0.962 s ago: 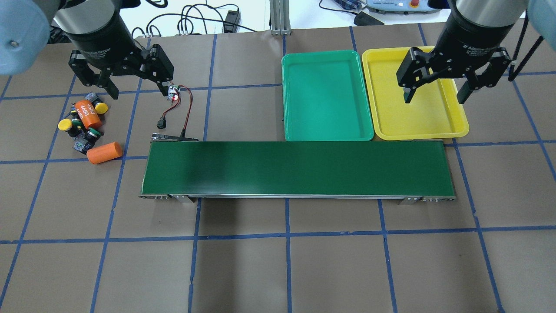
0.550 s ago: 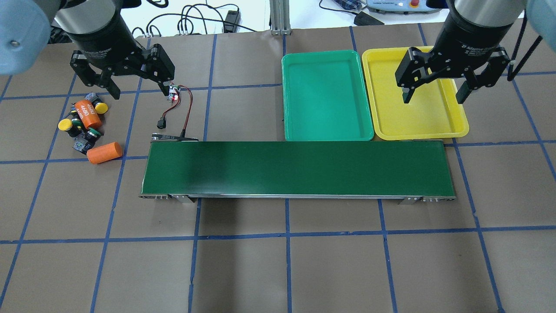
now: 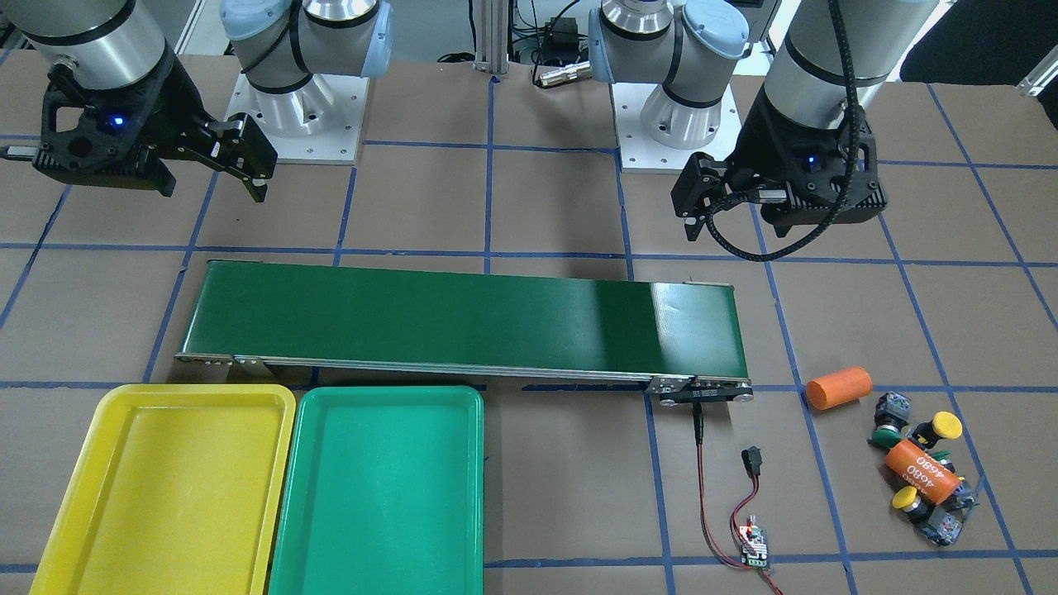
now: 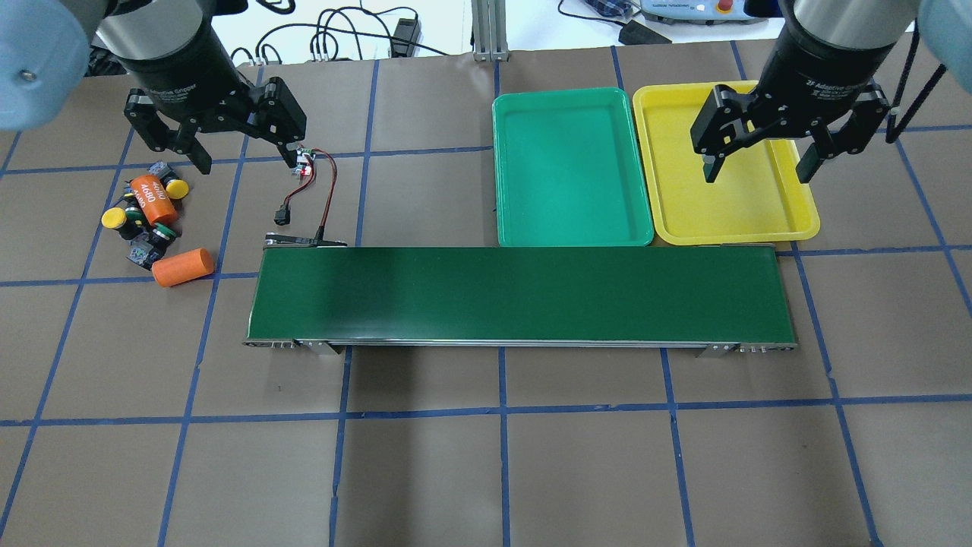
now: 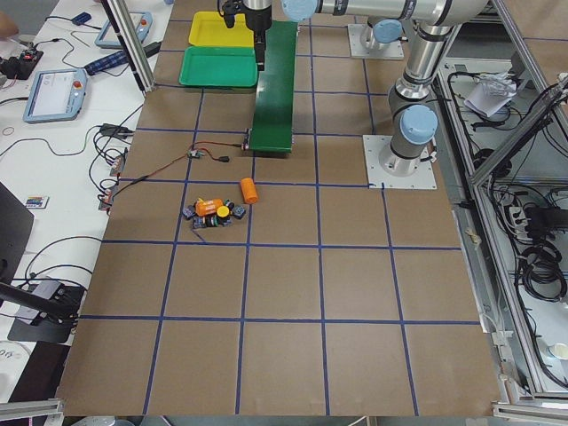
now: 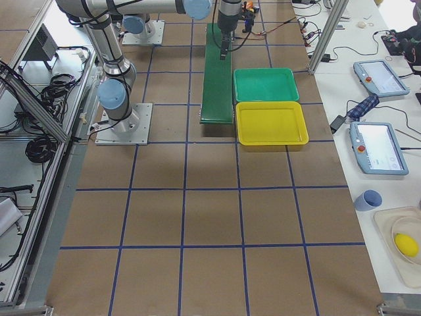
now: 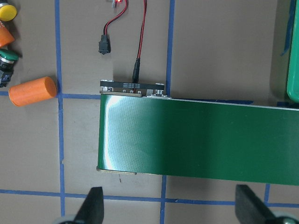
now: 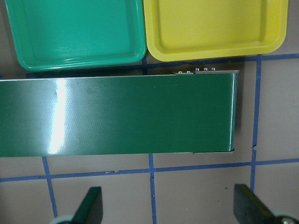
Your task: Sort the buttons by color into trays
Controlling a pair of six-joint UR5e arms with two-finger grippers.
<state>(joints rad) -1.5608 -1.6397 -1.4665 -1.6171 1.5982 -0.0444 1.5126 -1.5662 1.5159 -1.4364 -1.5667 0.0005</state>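
Shows 4 buttons [image 4: 114,218] heaped on desk [image 4: 456,456], likely light, rigid, best pinched across blocky bodies, with left gripper [image 4: 244,161] and right gripper [image 4: 758,175] spread wide, empty.

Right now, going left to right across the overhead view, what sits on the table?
Heap of buttons and orange cylinders → circuit board → green tray → yellow tray. Conveyor belt left out: its span overlaps the board and both trays.

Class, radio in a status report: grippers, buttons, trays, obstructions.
Left gripper, right gripper open, empty. Buttons unsorted, clustered on table near left gripper; green tray, yellow tray bare. Orange 4680 cylinder lying among buttons.
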